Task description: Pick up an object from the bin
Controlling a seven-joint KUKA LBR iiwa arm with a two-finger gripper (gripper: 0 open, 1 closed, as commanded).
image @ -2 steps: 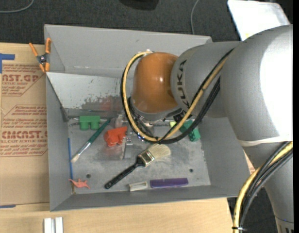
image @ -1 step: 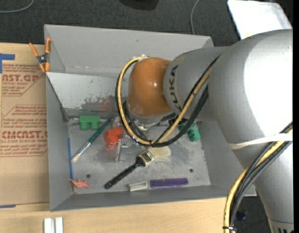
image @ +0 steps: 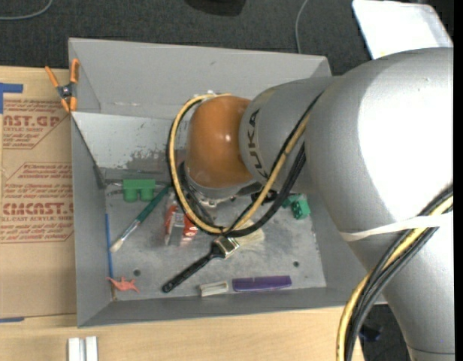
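Note:
The body of my gripper [image: 207, 197] shows just under the arm's orange cover, over the middle of the bin. Directly below it lies a small red and white thing [image: 180, 224]. A thin green-handled tool [image: 143, 216] slants down to the left beside it. A green block [image: 137, 190] rests near the back left wall. A black long-handled tool [image: 188, 271] lies diagonally in front of the gripper, its head next to a cream piece [image: 249, 238].
A purple pen [image: 261, 283] and a small white piece [image: 213, 288] lie along the front wall. A blue stick [image: 108, 238] runs down the left wall, with a small orange thing [image: 122, 283] in the front left corner. A green thing [image: 298, 207] sits at the right, by the arm.

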